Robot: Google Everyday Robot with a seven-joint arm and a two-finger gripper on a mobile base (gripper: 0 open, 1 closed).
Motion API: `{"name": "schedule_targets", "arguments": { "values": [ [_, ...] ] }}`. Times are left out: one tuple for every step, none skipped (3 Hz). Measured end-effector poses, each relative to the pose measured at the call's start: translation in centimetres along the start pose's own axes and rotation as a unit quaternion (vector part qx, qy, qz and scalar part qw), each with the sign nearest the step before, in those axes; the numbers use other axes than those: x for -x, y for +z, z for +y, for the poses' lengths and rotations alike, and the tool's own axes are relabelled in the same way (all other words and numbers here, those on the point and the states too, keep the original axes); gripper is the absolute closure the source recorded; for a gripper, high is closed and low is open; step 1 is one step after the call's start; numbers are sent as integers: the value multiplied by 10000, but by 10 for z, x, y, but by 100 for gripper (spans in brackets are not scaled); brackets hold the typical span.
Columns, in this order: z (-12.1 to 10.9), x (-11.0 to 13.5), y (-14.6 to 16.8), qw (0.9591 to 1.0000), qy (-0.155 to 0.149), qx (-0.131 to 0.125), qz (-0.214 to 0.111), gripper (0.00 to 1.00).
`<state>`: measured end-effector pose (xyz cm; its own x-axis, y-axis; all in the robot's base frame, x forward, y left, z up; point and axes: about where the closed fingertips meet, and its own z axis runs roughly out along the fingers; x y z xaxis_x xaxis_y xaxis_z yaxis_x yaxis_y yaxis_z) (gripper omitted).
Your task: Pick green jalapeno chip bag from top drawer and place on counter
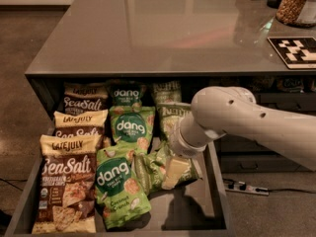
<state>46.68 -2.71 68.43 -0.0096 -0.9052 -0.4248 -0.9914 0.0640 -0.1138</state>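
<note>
The top drawer (220, 196) stands pulled open under the counter (163, 28) and holds several chip bags. A crumpled olive-green jalapeno chip bag (150, 171) lies in the drawer's right-middle part. My gripper (175, 173) reaches down into the drawer from the right and sits on the right side of that bag, covering part of it. Two more olive-green Kettle bags (170, 113) stand behind it at the back.
Bright green "dang" bags (118, 186) lie left of the gripper. Brown Sea Salt bags (66, 181) fill the drawer's left side. On the counter at the right are a black-and-white marker tile (295, 51) and a jar (296, 4). A power strip (247, 187) lies on the floor.
</note>
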Motion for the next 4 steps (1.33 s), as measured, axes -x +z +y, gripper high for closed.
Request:
{"name": "schedule_targets", "arguments": {
  "values": [
    [0, -22, 23, 9994, 173, -218, 193, 0],
    [-5, -44, 45, 9979, 284, -432, 381, 0],
    [-8, -57, 63, 9966, 296, -481, 594, 0],
    [-10, -65, 78, 9959, 294, -462, 722, 0]
  ]
}}
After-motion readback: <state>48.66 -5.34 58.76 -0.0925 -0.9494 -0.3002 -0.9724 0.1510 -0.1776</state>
